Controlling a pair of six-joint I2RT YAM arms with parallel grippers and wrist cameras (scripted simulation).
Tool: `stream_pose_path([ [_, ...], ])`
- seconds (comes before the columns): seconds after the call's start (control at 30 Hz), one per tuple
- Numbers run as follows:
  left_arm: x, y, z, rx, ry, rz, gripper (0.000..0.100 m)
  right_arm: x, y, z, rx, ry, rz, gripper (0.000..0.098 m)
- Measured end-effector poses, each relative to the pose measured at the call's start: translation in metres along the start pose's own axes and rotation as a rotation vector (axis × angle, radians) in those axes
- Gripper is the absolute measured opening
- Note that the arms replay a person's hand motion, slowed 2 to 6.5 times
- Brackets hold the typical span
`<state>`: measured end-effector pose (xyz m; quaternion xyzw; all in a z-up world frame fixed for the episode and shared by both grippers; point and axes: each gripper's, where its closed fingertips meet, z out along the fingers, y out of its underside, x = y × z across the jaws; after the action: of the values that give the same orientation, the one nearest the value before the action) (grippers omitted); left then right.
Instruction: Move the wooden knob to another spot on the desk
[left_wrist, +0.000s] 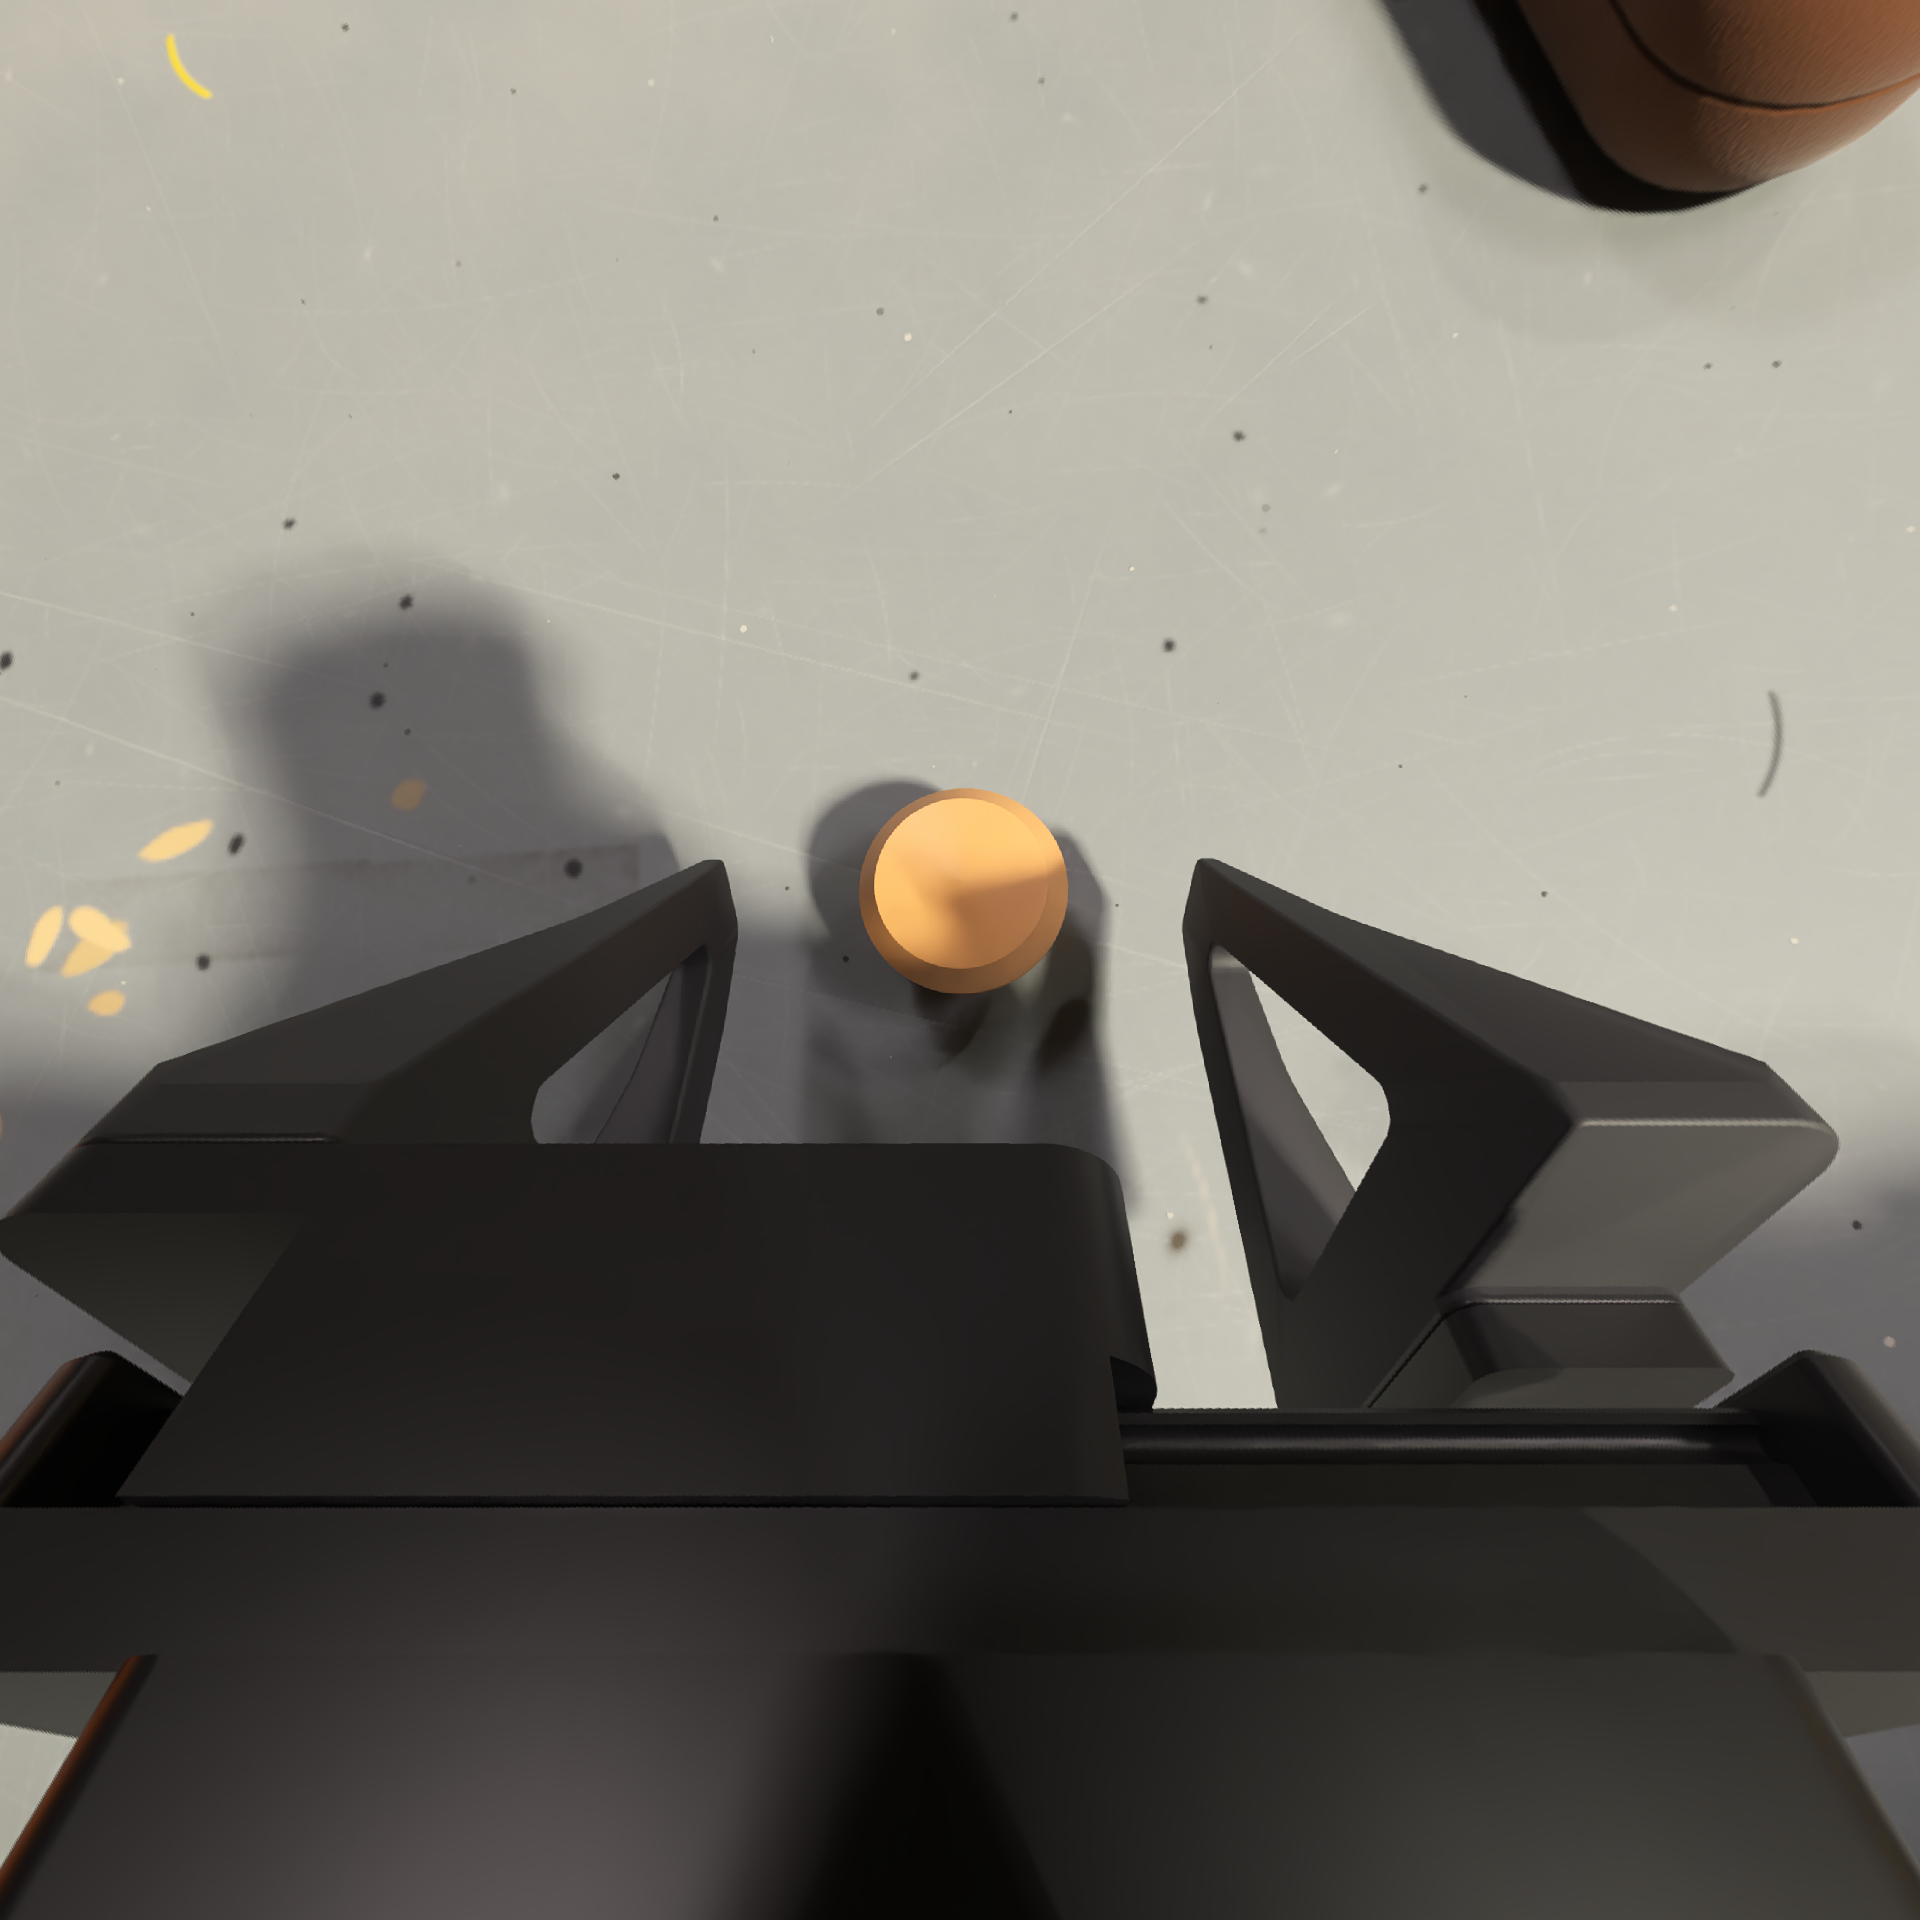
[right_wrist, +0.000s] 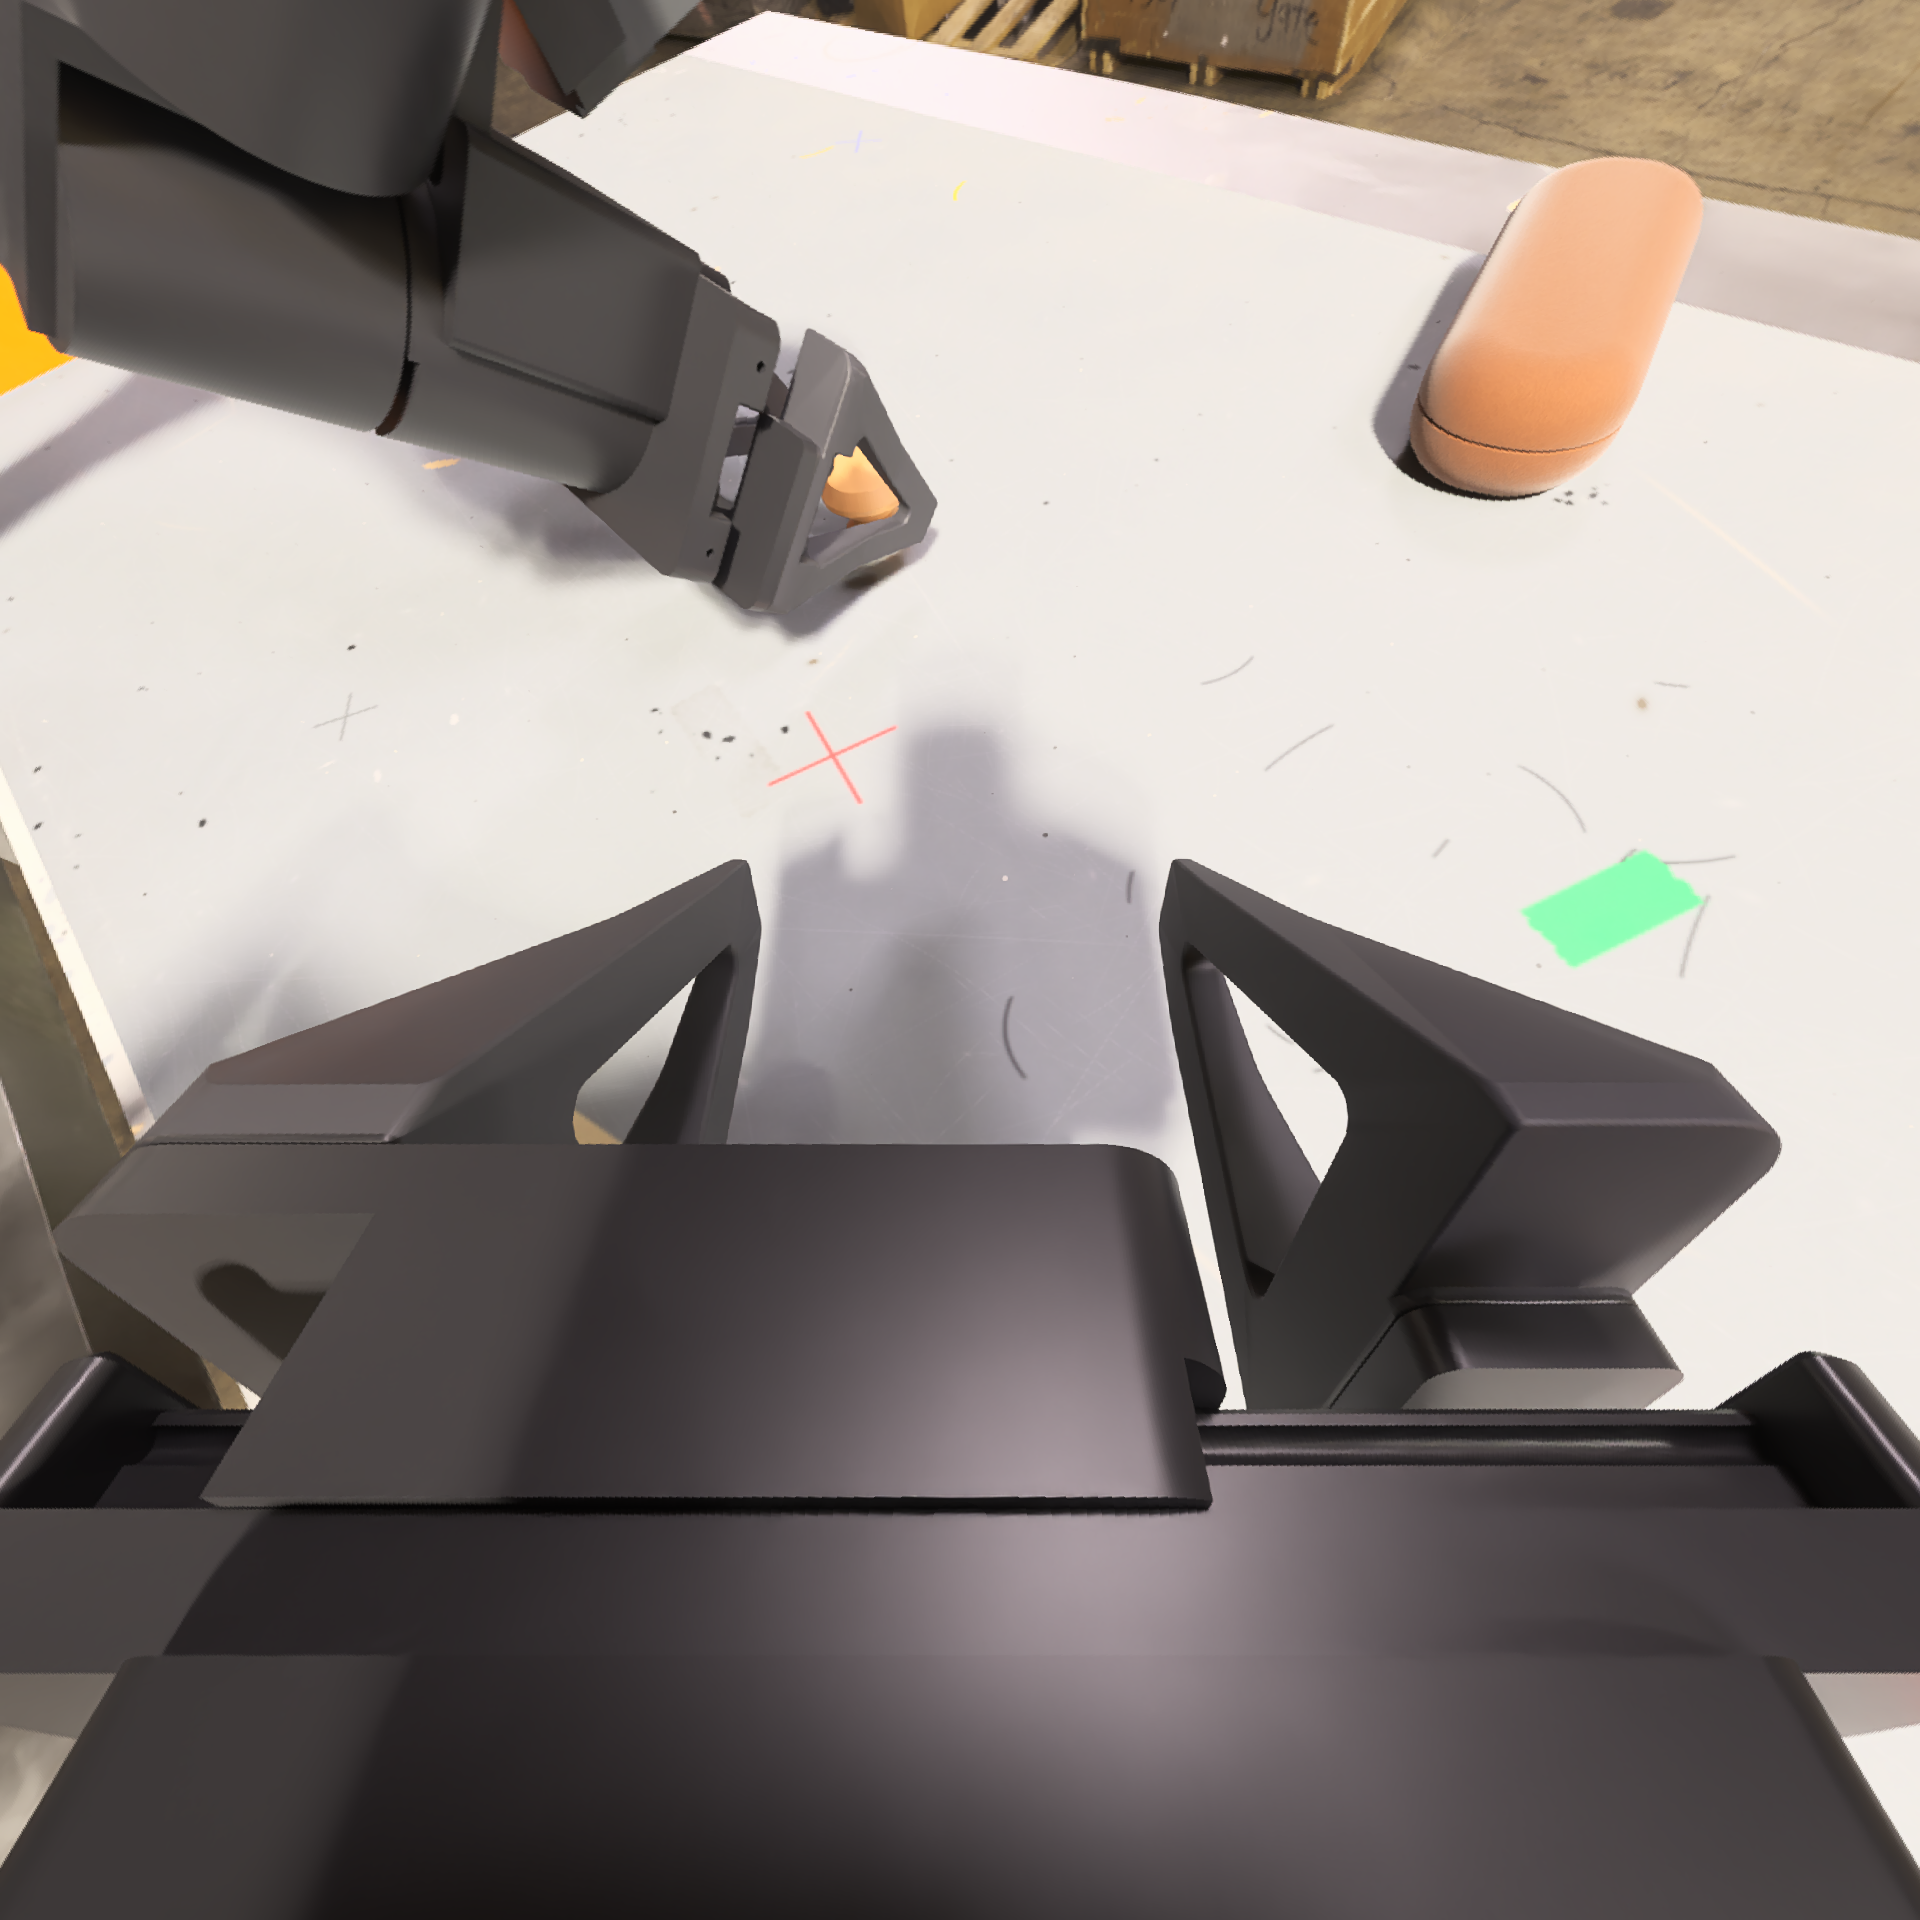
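The wooden knob (left_wrist: 963, 890) stands on the grey desk (left_wrist: 1039, 416), between the fingertips of the left gripper (left_wrist: 961, 914) — its jaws spread wide, both fingers clear of the knob. A brown case (left_wrist: 1745, 94) lies well apart at 1 o'clock. The right gripper (right_wrist: 961, 925) hangs spread wide over bare desk, holding nothing — a red cross mark (right_wrist: 833, 756) at its 11 o'clock, green tape (right_wrist: 1610, 909) at 3.
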<state>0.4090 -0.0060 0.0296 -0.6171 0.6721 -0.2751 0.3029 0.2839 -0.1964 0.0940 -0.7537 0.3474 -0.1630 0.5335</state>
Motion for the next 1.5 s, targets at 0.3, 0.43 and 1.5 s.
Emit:
stream_pose_path([
  [0.3, -0.002, 0.001, 0.005, -0.025, -0.019, -0.009, 0.068, -0.002, 0.002, -0.001, 0.008, -0.031, 0.021, 0.0655],
  [0.43, -0.001, 0.0, 0.007, -0.031, -0.019, -0.01, 0.067, -0.002, 0.003, -0.001, 0.007, -0.037, 0.029, 0.0655],
  [1.5, 0.0, -0.003, 0.014, -0.05, 0.032, -0.046, 0.035, 0.004, 0.006, -0.002, 0.004, -0.035, 0.056, 0.0652],
])
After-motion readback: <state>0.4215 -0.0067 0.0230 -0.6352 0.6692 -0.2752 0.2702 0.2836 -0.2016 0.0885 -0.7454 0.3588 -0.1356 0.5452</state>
